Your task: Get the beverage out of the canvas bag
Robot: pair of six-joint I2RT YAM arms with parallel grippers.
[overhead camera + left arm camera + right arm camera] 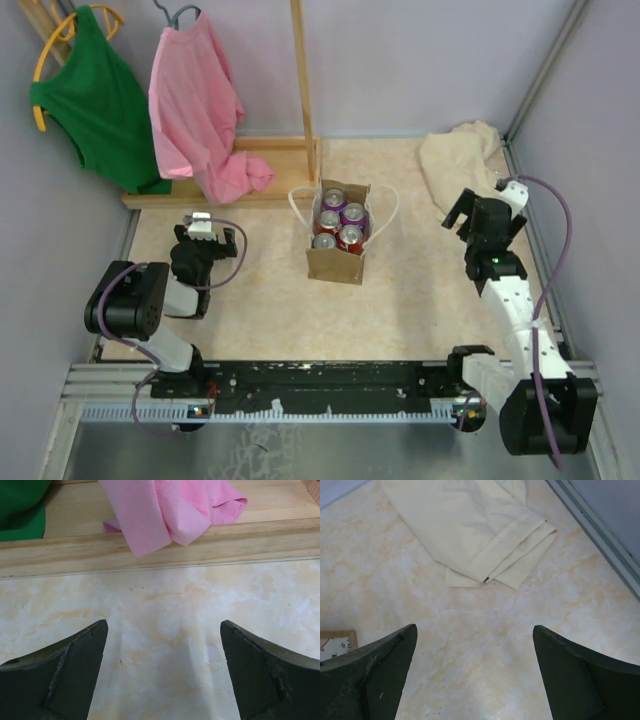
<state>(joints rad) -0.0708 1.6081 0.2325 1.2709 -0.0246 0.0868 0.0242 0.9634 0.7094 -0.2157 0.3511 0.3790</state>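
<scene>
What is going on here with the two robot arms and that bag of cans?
Nothing is being handled yet. The canvas bag stands upright in the middle of the table, with the beverage cans inside it, tops showing. The left gripper and the right gripper are both open and empty, one on each side of the bag, touching neither it nor the cans. A cream cloth lies at the back right.
</scene>
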